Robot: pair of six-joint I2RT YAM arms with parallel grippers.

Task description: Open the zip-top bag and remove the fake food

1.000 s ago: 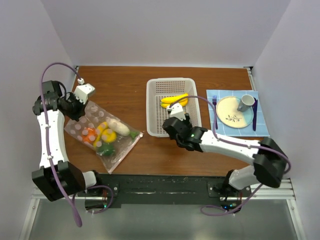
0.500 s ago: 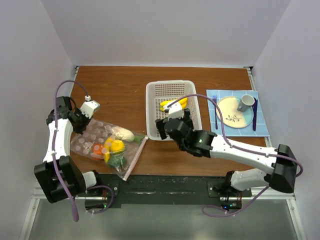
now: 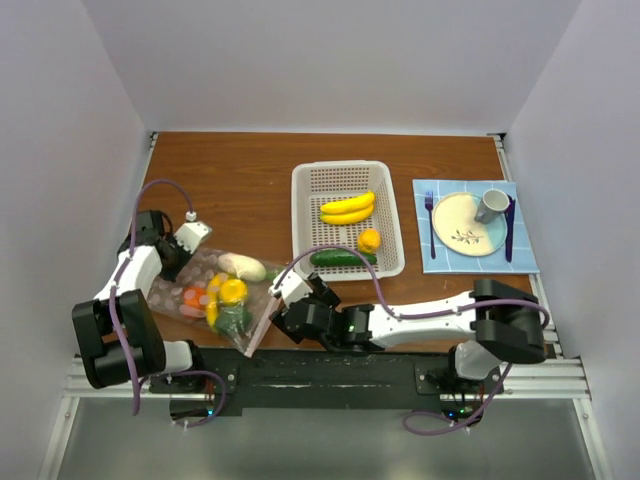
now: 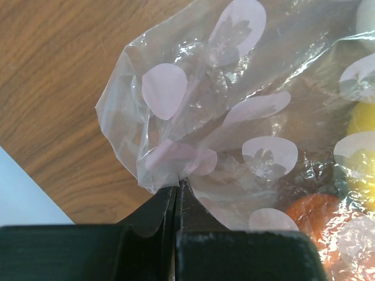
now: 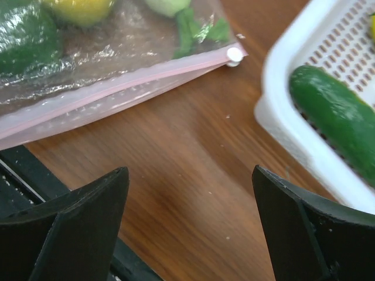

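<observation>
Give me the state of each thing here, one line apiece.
zip-top bag, lying on the table, fake food inside; zip open or shut unclear.
left gripper, shut on the bag's corner.
right gripper, open and empty.
basket, upright, holding bananas and cucumber.

Table (image 3: 240,170): holdings, left to right.

- Near left: zip-top bag (image 3: 178,283), lying flat, its zip edge to the near right. In it: oval piece (image 3: 243,266) at the far side, lemon (image 3: 233,291) in the middle, tomato (image 3: 195,298) left of that.
- Left gripper (image 4: 177,190): at the bag's far-left corner.
- Right gripper (image 5: 190,175): over bare table just right of the zip edge, nearer than the basket.
- Centre: basket (image 3: 300,215). In it: banana (image 3: 347,207) far, cucumber (image 3: 342,258) near, round fruit (image 3: 369,240) between, to the right.
- Right: mat (image 3: 425,255). On it: plate (image 3: 455,215), fork (image 3: 430,215) to its left, mug (image 3: 492,205) on its right rim, knife (image 3: 509,228) farthest right.
</observation>
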